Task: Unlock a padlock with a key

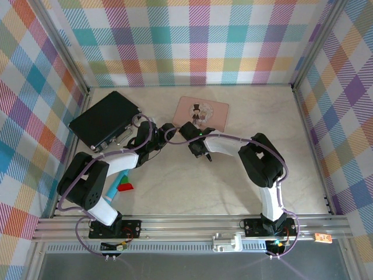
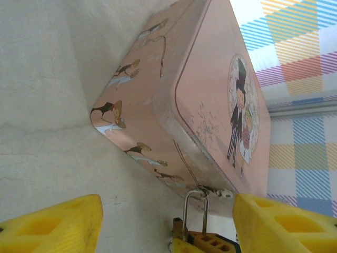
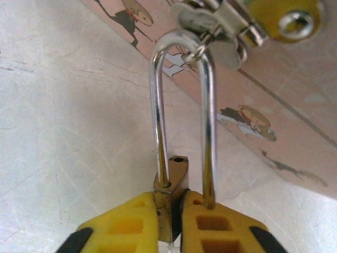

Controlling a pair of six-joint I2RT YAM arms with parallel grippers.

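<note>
Firmly gripped, the padlock (image 3: 171,176) sits between the yellow jaws of the right gripper (image 3: 174,205), which we see clamped on its small brass body from both sides. Ahead of those jaws the thin silver shackle (image 3: 158,105) rises in a loop and passes through the metal hasp (image 3: 210,21) of the pink tin (image 3: 295,137), so the lock is tethered to the box. The shackle's left leg enters the body. Its right leg runs down beside the body onto the right-hand jaw, and a small dark hole shows on the brass top between them. We can tell from this that the shackle is not latched. To the left of the jaws lies bare, pale table (image 3: 63,116).

The left gripper (image 2: 167,213) faces the same corner of the tin with its jaws wide apart and nothing between them. The padlock and the right gripper's tips lie in the gap just ahead.

We judge the step in hand to be handling the open lock at the hasp. As it is open, the next move does not call for the free left jaws to fetch the key and line its thin blade up with the keyway. The keyway is hidden by the clamping jaws, and the right grip must not let the tiny body twist.
</note>
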